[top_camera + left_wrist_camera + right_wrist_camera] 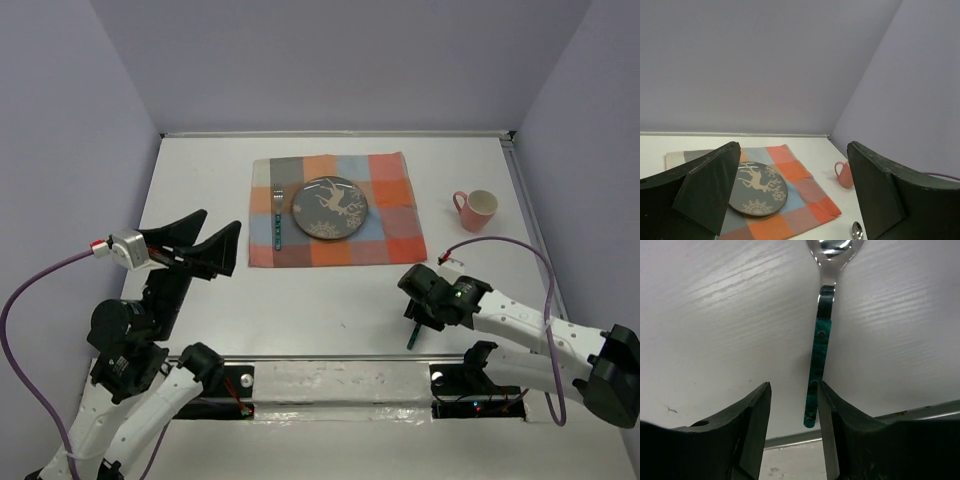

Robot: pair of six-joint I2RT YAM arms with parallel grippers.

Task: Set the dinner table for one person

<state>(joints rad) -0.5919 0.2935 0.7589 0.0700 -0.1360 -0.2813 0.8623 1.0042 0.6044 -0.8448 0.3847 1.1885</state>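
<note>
The white dinner table [200,170] carries a checkered cloth [395,215] with a grey deer plate [329,208] on it. A green-handled fork [278,222] lies left of the plate. A pink cup [476,209] stands right of the cloth. A green-handled spoon [820,350] lies flat near the table's front edge. My right gripper [794,387] is open and low over it, the handle end between the fingers, close against the right one. My left gripper [218,225] is open, empty and raised at the left, facing the plate [757,195] and cup [845,175].
A metal rail [330,362] runs along the table's front edge, just in front of the spoon's handle end [411,338]. Purple walls close the table on the left, back and right. The spoon's bowl [857,231] shows at the bottom of the left wrist view.
</note>
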